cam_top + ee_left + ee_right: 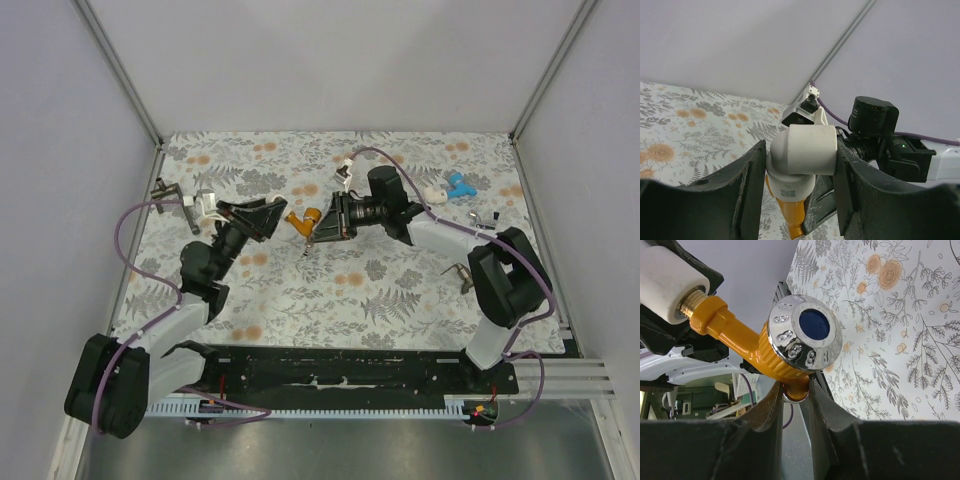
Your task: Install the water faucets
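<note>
**Two arms meeting at one assembly over the middle of the fern-print table (400,300).**

- The left gripper (800,165) was clamped on a white elbow fitting (807,147), with one dark finger pressed against each side of it.
- The orange faucet (735,335) projected from that fitting. Its brass thread (690,302) entered the fitting's open mouth; how deep it sat could not be told.
- The right gripper (795,390) was drawn narrow and pinched the faucet's short spout. Just above the spout was the chrome knob (805,332) with its blue centre.
- The faucet thus spanned the gap between the two wrists.
- A blue faucet (460,185) lay near the far right edge, well apart from the assembly.
- A dark metal lever handle (462,272) lay beside the right arm's elbow.
</note>
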You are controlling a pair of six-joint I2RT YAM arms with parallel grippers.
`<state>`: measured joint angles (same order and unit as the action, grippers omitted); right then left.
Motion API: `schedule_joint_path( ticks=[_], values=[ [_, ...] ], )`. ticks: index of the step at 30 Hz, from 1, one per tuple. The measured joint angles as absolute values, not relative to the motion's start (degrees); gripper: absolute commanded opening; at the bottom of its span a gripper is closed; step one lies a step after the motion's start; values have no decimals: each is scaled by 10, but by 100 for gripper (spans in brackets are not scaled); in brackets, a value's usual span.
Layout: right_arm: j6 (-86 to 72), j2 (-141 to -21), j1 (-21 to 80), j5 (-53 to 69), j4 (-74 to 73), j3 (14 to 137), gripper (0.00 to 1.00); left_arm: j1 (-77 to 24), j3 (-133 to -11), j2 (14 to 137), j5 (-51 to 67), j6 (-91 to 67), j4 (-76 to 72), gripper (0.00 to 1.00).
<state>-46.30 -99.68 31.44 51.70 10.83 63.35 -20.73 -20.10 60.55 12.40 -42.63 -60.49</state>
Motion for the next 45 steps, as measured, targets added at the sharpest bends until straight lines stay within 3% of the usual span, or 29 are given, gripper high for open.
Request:
schedule_joint_path(
  ticks=[9,24,26,29,33,38,41,45],
  values=[
    [-450,-1012,309,526,67,669,0,-191,-215,634,131,-432,-618,2],
    [-410,-1058,306,415,-33,712,6,-209,-229,700,-30,-542,-491,2],
    [-413,-1071,306,402,-42,718,14,-211,-229,716,-46,-554,-476,2],
    [-425,-1079,306,386,-42,725,18,-220,-230,741,-64,-570,-429,2],
    [-425,-1079,306,365,-39,731,43,-224,-241,766,-91,-599,-342,2],
    [-362,-1059,307,328,-42,720,66,-224,-294,777,-118,-634,-216,2],
    [-297,-1007,314,286,-16,670,73,-224,-328,777,-122,-648,-157,2],
    [-197,-915,343,233,113,531,75,-224,-359,779,-123,-662,-101,2]
  ],
)
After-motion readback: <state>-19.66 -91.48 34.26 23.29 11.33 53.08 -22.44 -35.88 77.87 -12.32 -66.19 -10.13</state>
